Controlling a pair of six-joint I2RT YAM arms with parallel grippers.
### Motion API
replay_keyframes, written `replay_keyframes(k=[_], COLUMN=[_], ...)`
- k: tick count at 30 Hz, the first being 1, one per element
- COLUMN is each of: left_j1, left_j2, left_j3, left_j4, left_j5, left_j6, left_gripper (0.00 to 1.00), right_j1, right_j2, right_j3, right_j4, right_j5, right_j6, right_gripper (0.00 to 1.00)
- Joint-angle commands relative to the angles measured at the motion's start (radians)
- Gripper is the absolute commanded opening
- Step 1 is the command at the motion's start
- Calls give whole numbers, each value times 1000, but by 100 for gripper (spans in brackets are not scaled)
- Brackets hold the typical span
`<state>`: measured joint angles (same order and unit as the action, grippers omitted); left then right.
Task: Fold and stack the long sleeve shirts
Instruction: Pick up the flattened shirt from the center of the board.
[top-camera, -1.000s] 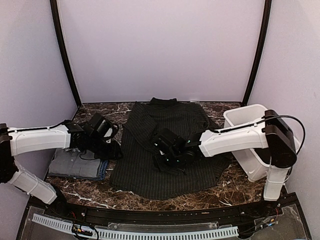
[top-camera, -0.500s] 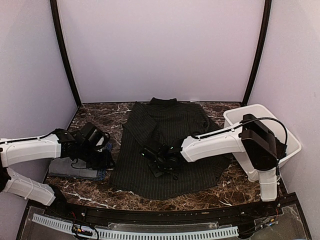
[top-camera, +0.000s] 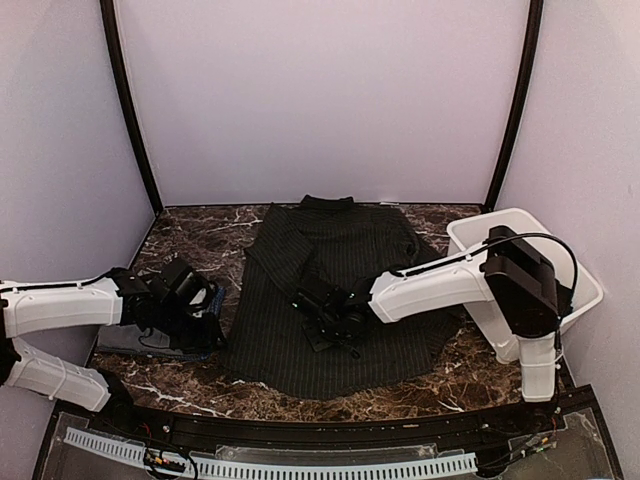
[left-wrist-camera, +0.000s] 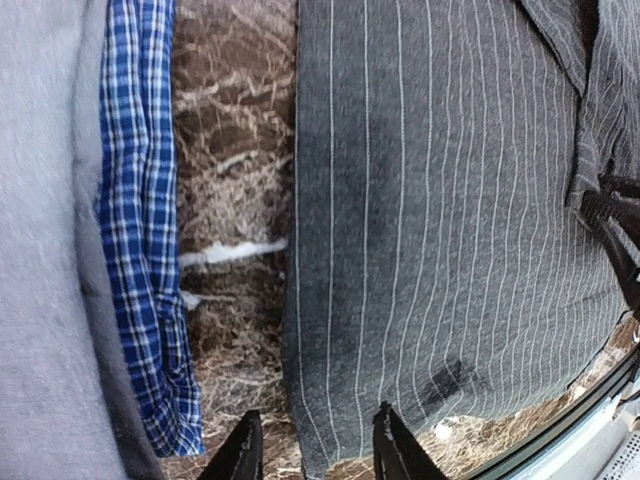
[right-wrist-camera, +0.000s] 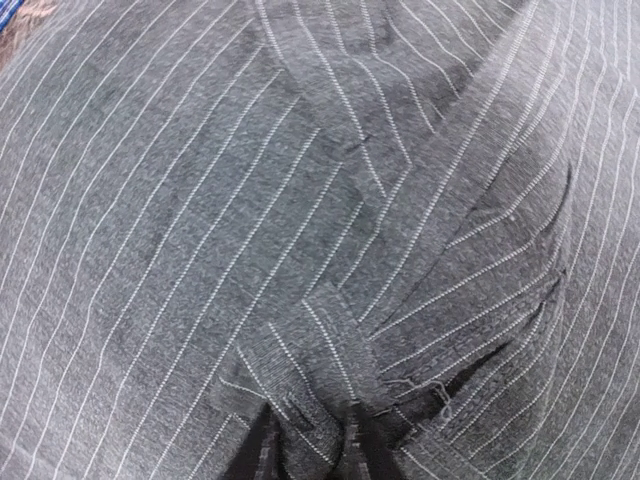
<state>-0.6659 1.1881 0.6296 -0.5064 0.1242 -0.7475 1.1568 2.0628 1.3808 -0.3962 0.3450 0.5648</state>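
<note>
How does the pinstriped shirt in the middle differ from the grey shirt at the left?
The pinstriped shirt lies spread out flat; the grey shirt is folded small. The pinstriped shirt is dark charcoal with fine pale stripes; the grey shirt is plain and lighter. The pinstriped shirt rests on the marble table; the grey shirt lies over a blue checked shirt. Both are cloth.

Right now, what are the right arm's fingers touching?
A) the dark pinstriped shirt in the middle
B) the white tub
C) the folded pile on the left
A: the right arm's fingers sit on the pinstriped shirt, pinching a ridge of its cloth between them.
</note>
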Motion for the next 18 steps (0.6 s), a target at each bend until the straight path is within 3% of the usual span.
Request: replay_keyframes(k=[1,8,18], left_j1=[-1,-2,-15], left_j2=[-21,-10,-1], left_j3=[-46,-84,-103], left_j4=[36,76,71], left_j5=[57,91,97], left_j6=[-30,-51,-73], left_gripper=[37,37,31], right_j1=[-12,-27,-62], right_j2=[-45,-100,-243], right_j3=[-22,-18,14], right_j4=[27,24,-17], right_j5=[-43,-54,7], right_j6=[18,22,-2], right_gripper=[16,0,0])
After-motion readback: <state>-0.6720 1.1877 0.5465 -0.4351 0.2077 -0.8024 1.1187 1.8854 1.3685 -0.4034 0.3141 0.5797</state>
